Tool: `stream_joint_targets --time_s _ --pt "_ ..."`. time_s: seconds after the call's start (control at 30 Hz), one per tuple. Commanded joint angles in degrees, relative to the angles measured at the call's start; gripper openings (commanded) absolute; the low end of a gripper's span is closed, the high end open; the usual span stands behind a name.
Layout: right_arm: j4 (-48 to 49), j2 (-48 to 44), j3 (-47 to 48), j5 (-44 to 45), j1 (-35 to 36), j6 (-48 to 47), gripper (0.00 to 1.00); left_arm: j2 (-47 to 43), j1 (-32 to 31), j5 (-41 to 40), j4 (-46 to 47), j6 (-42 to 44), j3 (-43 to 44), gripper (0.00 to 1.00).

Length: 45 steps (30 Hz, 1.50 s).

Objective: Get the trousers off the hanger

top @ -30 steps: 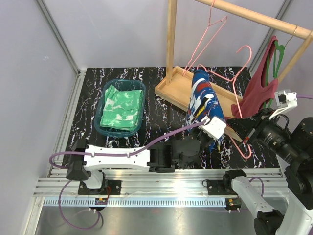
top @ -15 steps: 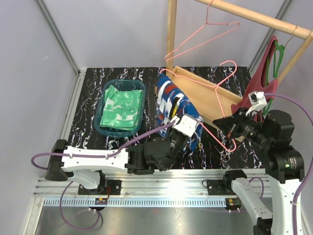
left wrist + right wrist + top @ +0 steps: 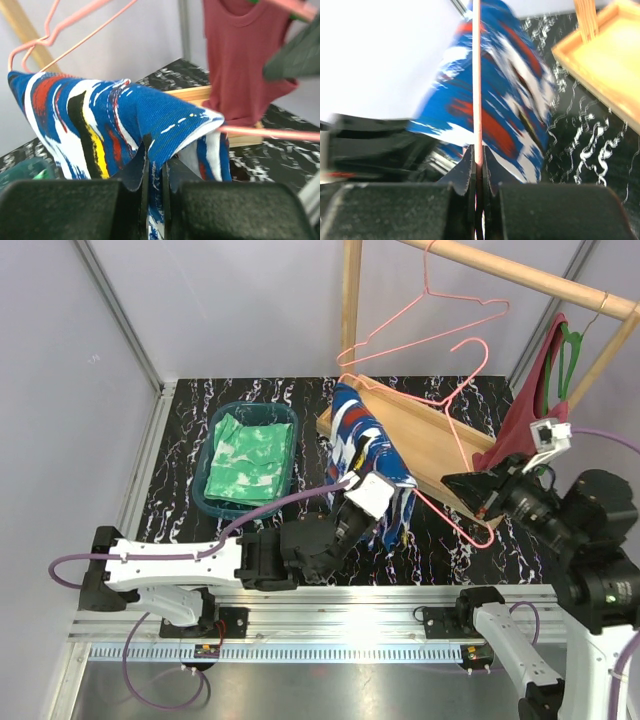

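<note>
Blue trousers (image 3: 368,452) with red, white, yellow and black patches are draped over the bottom wire of a pink hanger (image 3: 476,75). They are held above the black marbled table (image 3: 180,440), in front of the wooden rack base (image 3: 425,430). Their long axis is seen running from far left to near right in the overhead view, with cloth hanging down both sides of the wire. A fold at the near end is pinched between the closed jaws of the left gripper (image 3: 155,156). The hanger wire is clamped in the right gripper (image 3: 476,159), whose jaws are pressed together. Green and white trousers (image 3: 248,462) are seen lying folded in a teal basket (image 3: 252,404). A maroon tank top (image 3: 525,420) is hung at the right, its top cut off in the left wrist view. The right wrist view is blurred.
</note>
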Motion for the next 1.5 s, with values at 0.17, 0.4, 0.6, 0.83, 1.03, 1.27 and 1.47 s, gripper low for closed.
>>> stream_joint_targets --time_s 0.17,0.4,0.6,0.83,1.03,1.27,1.47 --pt "3.9 5.79 23.38 6.86 -0.53 0.73 0.0 -5.47 -0.63 15.57 6.37 -6.6 -7.25 0.0" --pt "3.28 7.03 28.95 2.47 -0.7 2.05 0.0 -1.35 -0.63 20.07 1.98 -6.34 -4.27 0.14" --pt "2.23 7.2 30.97 1.58 -0.79 1.7 0.0 3.22 -0.54 20.69 0.66 -4.76 0.91 0.31" --pt "1.96 7.2 32.11 1.32 -0.7 2.05 0.0 7.96 -0.54 12.8 2.05 -3.36 5.83 0.25" --pt "1.61 7.73 32.99 2.02 -0.79 2.05 0.0 9.64 -0.63 11.45 3.9 -3.26 6.81 0.56" --pt "0.91 8.26 34.66 3.34 -0.88 2.23 0.0 10.78 -0.63 9.89 4.17 -3.18 6.28 0.52" --pt "1.08 8.43 35.98 2.9 -0.97 3.1 0.0 11.49 -0.63 3.56 7.41 -0.28 5.05 0.56"
